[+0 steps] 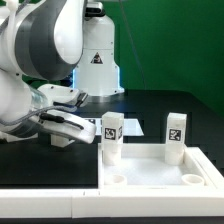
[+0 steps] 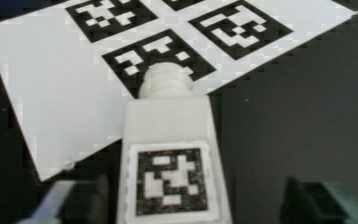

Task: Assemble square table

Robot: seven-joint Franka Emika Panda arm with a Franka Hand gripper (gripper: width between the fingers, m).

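Likely light, stiff and slick, the short white tagged plastic leg point(image 2: 167, 135) stood inside the unclenched hand point(image 2: 185, 205), best pinched across its flat sides.

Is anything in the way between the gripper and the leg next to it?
Nothing visible does. In the wrist view the leg stands directly between the fingers of the gripper, a dark gap showing on both sides. The marker board lies behind it; two other legs stand apart, toward the exterior view's right.

White legs point(image 1: 111, 150) carry black-and-white square tags point(image 1: 112, 128); white square top point(image 1: 150, 172); black table point(image 1: 160, 105); green backdrop point(image 1: 170, 40).
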